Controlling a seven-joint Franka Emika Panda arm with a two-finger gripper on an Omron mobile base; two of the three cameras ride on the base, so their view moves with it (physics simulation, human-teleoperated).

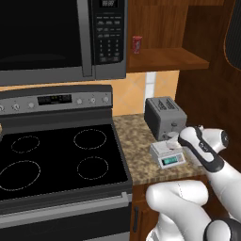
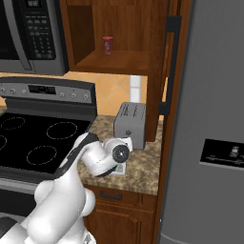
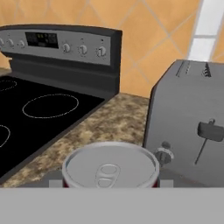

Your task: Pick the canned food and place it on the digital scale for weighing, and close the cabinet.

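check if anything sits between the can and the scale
Nothing visible does. The can sits right at the claw, and the claw hangs just over the scale; the toaster stands behind it, off the path.

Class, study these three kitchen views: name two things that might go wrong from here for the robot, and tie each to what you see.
1. The gripper is shut on the canned food, close beside the toaster. Releasing it off-centre over the small digital scale might tip it onto the counter.
2. The cabinet stands open, its door projecting over the counter; the arm may clip it while rising.
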